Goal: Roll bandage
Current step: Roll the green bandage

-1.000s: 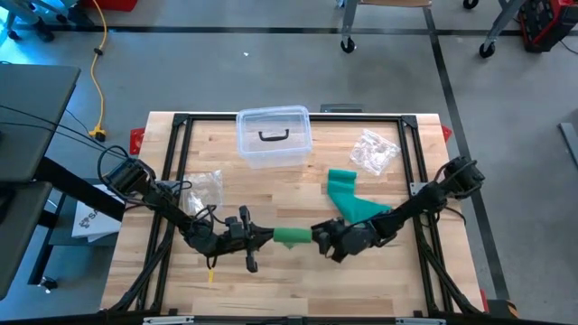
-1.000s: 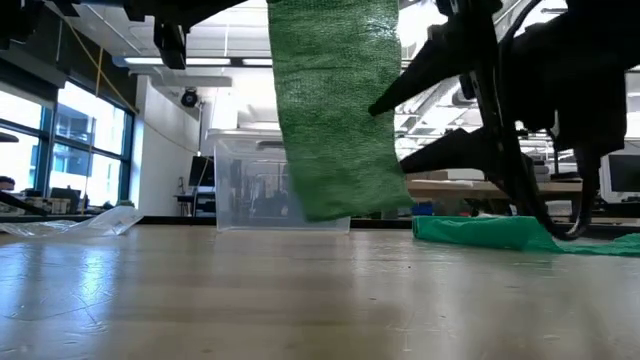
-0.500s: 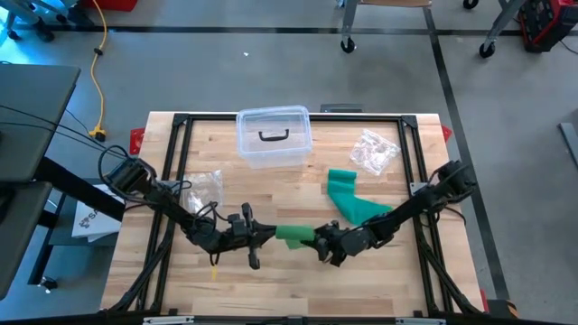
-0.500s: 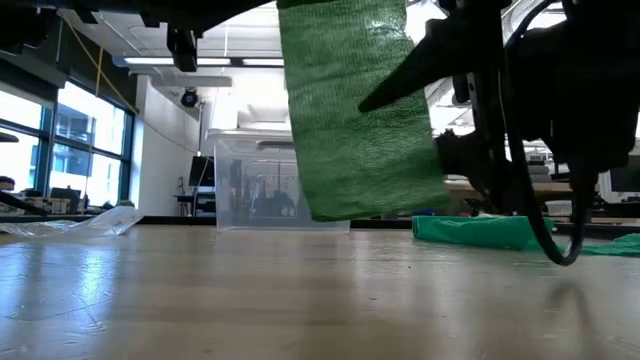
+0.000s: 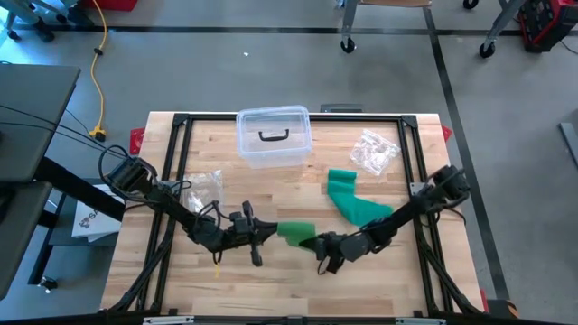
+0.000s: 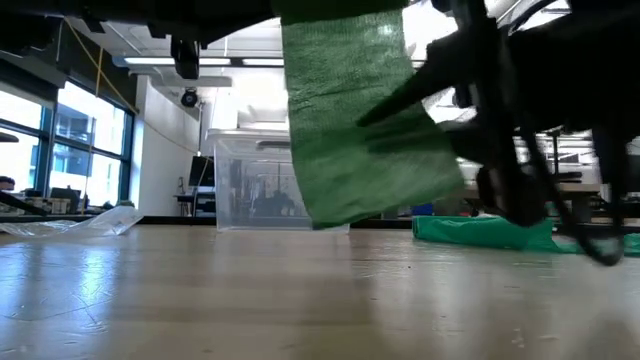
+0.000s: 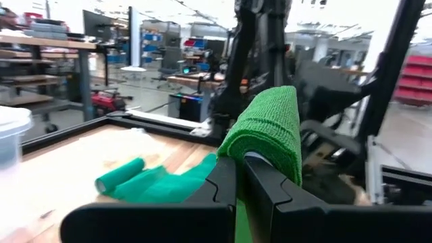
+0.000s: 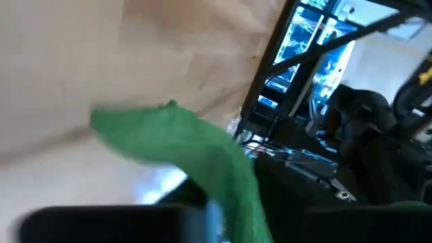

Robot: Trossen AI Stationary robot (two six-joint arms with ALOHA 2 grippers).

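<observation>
Bandage position: green bandage point(image 5: 295, 231) held off the surface point(image 5: 271, 284) near 6 o'clock of centre, between the two claws; loose tail point(image 5: 354, 204) hanging free below the claws.
Left claw: left claw point(image 7: 237, 177) clenched on the bandage's rolled end, roll held at the fingertips in the left wrist view.
Right claw: right claw point(image 5: 321, 246) just beside the hanging strip at its 4 o'clock side; closure not readable, grip not confirmed.
Hanging strip: broad panel point(image 6: 355, 120) clear of the surface in the low view, lower edge slanted, no tight winding evident.
Risk, slack roll: loose, uneven coil likely if the strip is turned without tension from the tail.
Risk, missed pinch: partial catch on one edge possible, given the slanted hang; likely result a twisted or bunched layer.
Risk, slip: cloth liable to pull out of the left claw if the right claw tugs toward 3 o'clock, since only the rolled end is held.
Risk, snag: loose tail liable to drag or knot while being drawn in.
Bystanders: clear lidded container point(image 5: 274, 136) at 12 o'clock and plastic wrappers point(image 5: 374, 151) at 2 o'clock and point(image 5: 206, 187) at 9 o'clock, well apart from the work; low collision concern.
</observation>
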